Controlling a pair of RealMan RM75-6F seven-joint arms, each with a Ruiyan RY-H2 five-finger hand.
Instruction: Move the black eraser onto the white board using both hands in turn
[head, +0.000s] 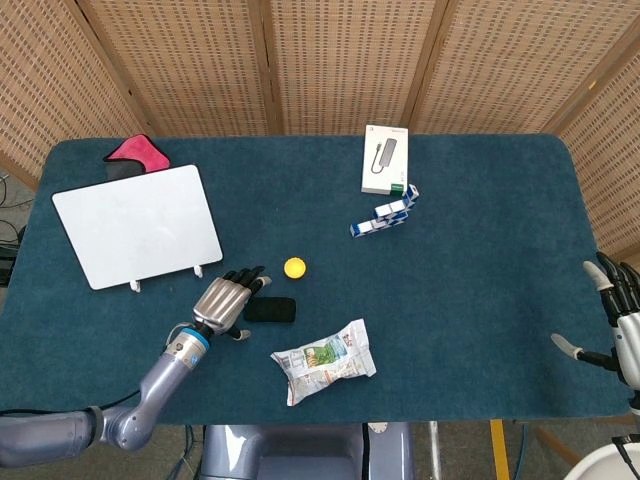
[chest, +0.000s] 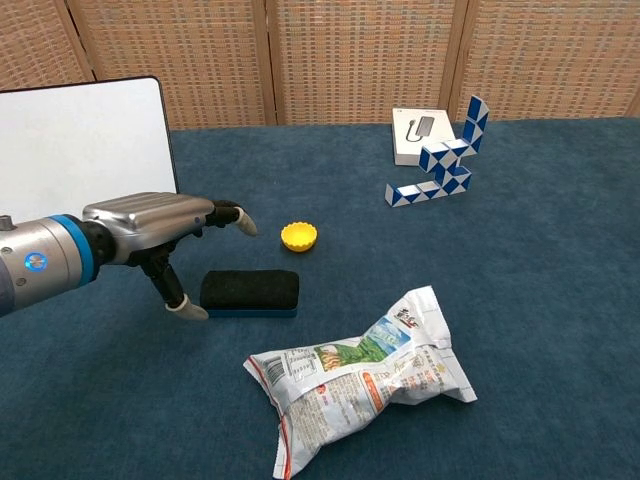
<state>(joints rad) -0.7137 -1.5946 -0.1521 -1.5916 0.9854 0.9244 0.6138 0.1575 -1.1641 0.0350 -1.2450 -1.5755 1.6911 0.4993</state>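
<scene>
We hover our left hand (chest: 160, 225) just left of the black eraser (chest: 249, 291), fingers spread and holding nothing, thumb low beside its end, ready to grasp. The eraser lies flat on the table, near the white board (head: 140, 227). Our right hand (head: 622, 330) waits open, well apart.

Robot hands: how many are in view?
2. The left robot hand hovers open beside the black rectangular foam eraser; the right robot hand is open at the table's right edge.

Black eraser (chest: 249, 290), white board (head: 138, 225), yellow cap (chest: 298, 236), blue-and-white checkered puzzle (chest: 444, 157), pink cloth (head: 136, 151) are lying on teal tabletop (head: 470, 270).
</scene>
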